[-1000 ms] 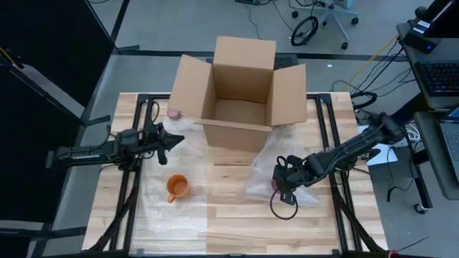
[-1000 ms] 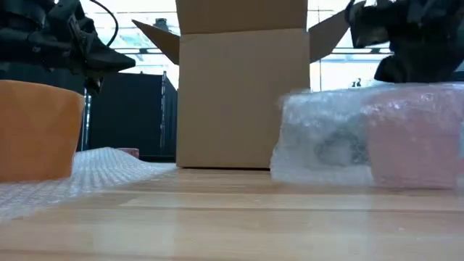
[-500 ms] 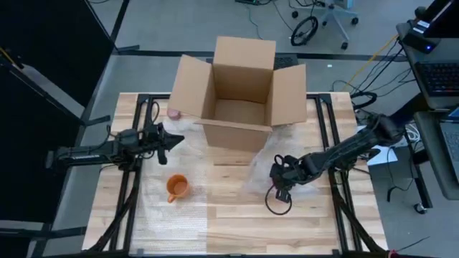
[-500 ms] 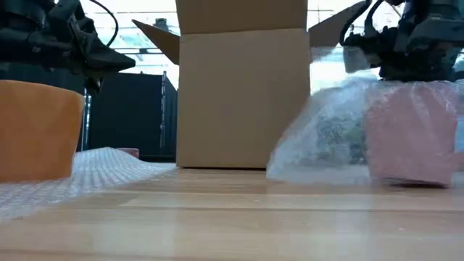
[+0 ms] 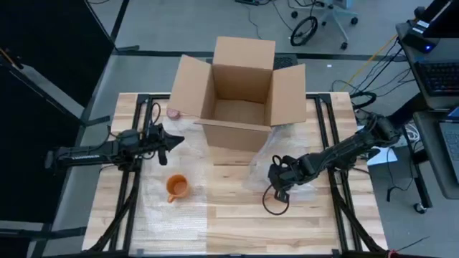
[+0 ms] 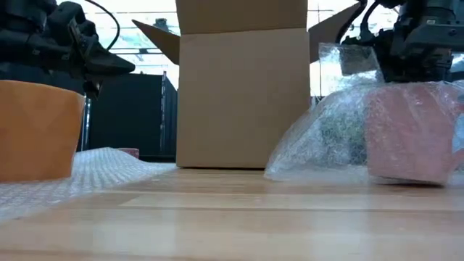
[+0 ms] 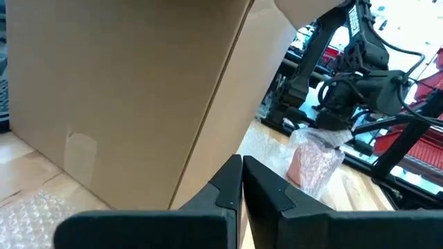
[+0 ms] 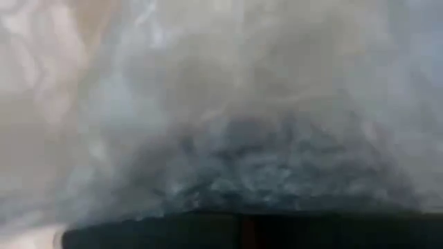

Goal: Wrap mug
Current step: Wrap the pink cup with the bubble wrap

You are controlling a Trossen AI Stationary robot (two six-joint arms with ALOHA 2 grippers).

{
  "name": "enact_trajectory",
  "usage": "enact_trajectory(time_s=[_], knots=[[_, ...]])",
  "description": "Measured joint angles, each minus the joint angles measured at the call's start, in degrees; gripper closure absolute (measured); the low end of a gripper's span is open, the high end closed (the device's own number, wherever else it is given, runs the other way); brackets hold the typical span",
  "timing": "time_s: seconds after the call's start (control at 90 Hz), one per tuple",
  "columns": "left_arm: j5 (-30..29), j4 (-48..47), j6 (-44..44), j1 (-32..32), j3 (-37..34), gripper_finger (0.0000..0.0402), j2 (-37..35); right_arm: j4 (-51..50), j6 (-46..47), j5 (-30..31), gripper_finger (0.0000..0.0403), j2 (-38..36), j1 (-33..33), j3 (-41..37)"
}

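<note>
the pink mug [image 6: 409, 134] stands on the counter's [image 5: 237, 222] right half under bubble wrap [image 6: 326, 134], directly below the right pincer [image 5: 280, 179], clamped on the wrap. the left pincer [image 5: 174, 141], fingers together, waits far away.

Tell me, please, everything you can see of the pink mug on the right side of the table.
The pink mug stands on the wooden table, right of the open cardboard box. It is pale pink, looks matte, and shows only through the clear bubble wrap draped over and around it, which spreads onto the wood toward the box. The right gripper sits directly above it, pressing into the wrap at the top. Its handle cannot be made out. The left wrist view shows it as a wrapped pink bundle.
</note>
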Motion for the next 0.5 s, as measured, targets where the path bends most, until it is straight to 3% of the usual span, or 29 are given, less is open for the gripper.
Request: enact_trajectory(time_s=[0.167,0.5], knots=[[0.0,0.12,-0.02,0.0,0.0,0.0402,0.0,-2.6,-1.28,-0.55,0.0392,0.52,0.0,3.89],[0.0,0.17,0.0,0.0,0.0,0.0402,0.0,-9.2,-0.84,-0.3,0.0306,0.34,0.0,10.22]])
